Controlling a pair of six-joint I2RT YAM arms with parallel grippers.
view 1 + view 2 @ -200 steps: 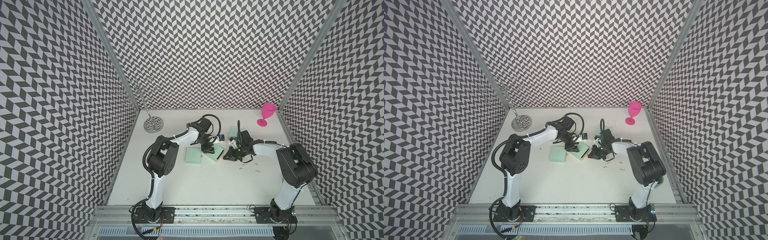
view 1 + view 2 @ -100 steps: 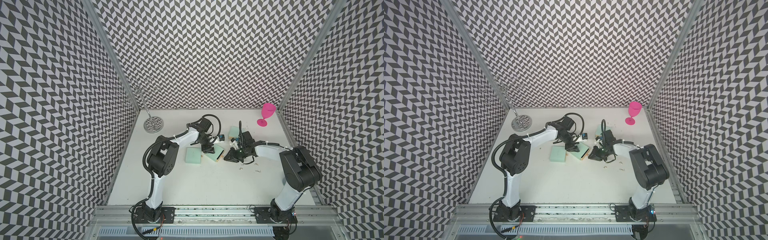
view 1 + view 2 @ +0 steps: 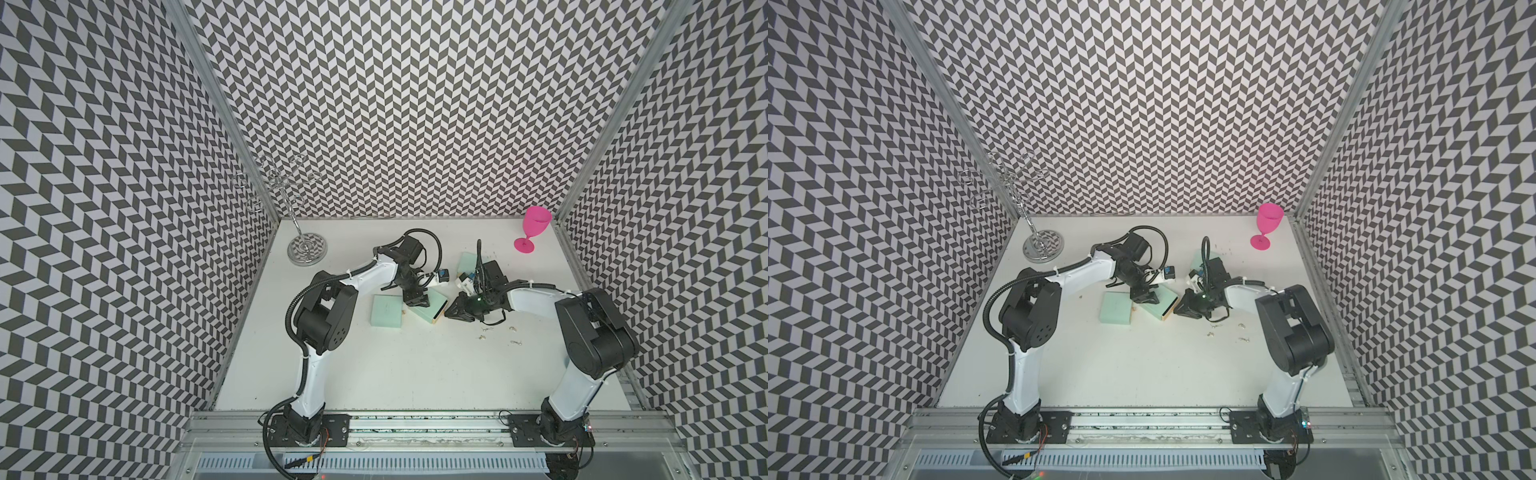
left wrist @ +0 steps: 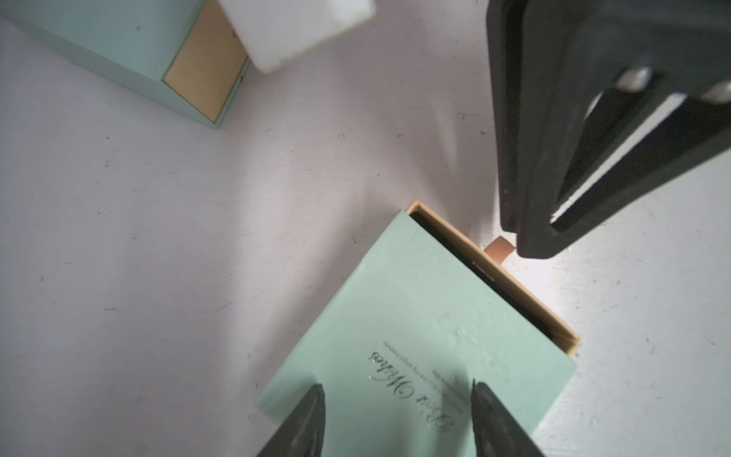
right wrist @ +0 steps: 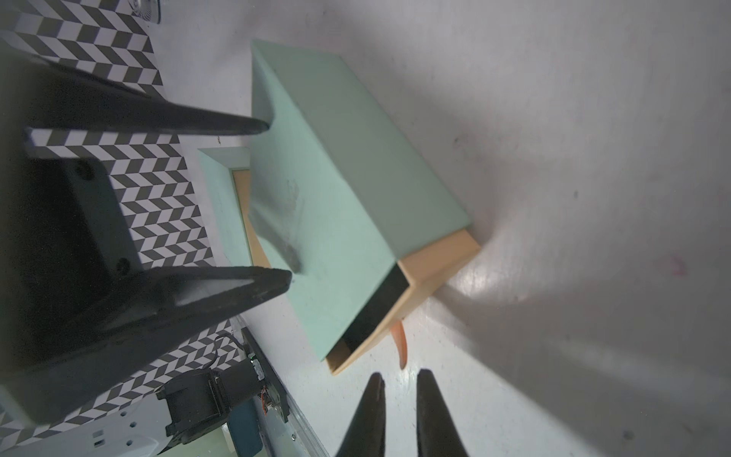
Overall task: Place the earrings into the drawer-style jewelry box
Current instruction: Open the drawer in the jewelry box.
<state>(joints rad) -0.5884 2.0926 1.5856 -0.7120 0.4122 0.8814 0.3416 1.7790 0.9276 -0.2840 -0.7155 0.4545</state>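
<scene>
**Fig. Drawing the drawer open, with two arms.** My left gripper [image 4: 395, 389] stands over the mint-green jewelry box [image 4: 415, 336]. Its jaws are half spread, and both tips sit on the printed top rather than around the sides. The shadow under one tip in the right wrist view suggests contact, but I cannot confirm it.

The tan drawer [image 5: 439, 257] is out by only a narrow dark slit. Its orange pull tab [image 5: 400, 340] lies limp on the table [image 3: 415, 365]. My right gripper [image 5: 400, 378] is just short of the tab's free end. Its jaws are narrow, a thin gap shows between them, and nothing is in it.

The earrings [image 3: 484, 330] lie scattered on the table beside my right forearm, apart from the box.

**Method, as I judge it:**
- Slide the right tips forward until the tab passes well between them.
- Close near the tab's root, since the tip alone would slip.
- Draw back low, along the drawer's own line.
- Press down with the left tips so the outer shell does not follow.
- Keep the pull straight. A sideways drift would skew the drawer in its shell, or sweep my wrist over the earrings.

The neighbouring mint-green box [image 3: 387, 311] lies close to the left of the left gripper and should not be nudged.
</scene>
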